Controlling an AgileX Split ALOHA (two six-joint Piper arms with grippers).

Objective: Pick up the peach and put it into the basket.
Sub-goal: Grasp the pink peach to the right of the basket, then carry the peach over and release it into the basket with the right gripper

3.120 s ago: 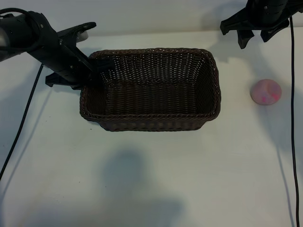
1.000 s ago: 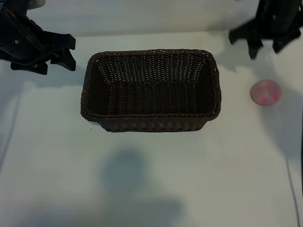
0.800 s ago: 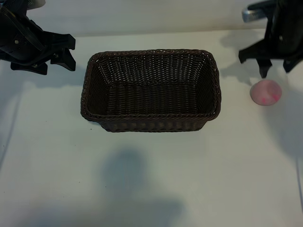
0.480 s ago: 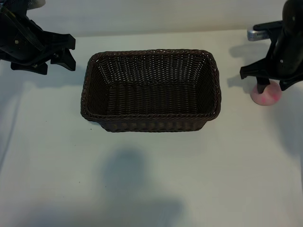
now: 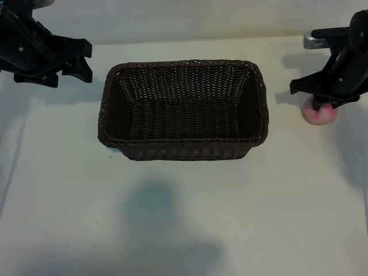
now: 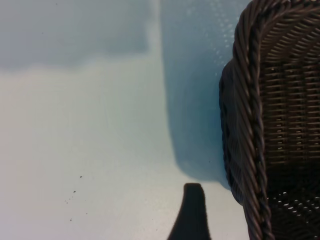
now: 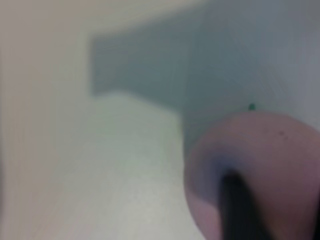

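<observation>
- The left gripper (image 5: 73,60) hangs over the table's (image 5: 184,218) far left corner, clear of the basket's left end. Its fingers stand wide apart and hold nothing.
- In the left wrist view one dark fingertip (image 6: 191,212) shows just beside the basket's braided rim (image 6: 248,125), with a strip of bare white table between them.
- The basket (image 5: 183,109), dark brown woven wicker with rounded corners, sits in the middle of the table with nothing inside it.
- The peach (image 5: 319,114), pale pink, rests on the table well to the right of the basket, outside it.
- The right gripper (image 5: 323,102) is down over the peach and hides its upper part. Its fingers straddle the fruit at a middling spread; whether they press on it cannot be told.
- In the right wrist view a dark finger (image 7: 239,210) lies against the peach's pink skin (image 7: 260,150).
</observation>
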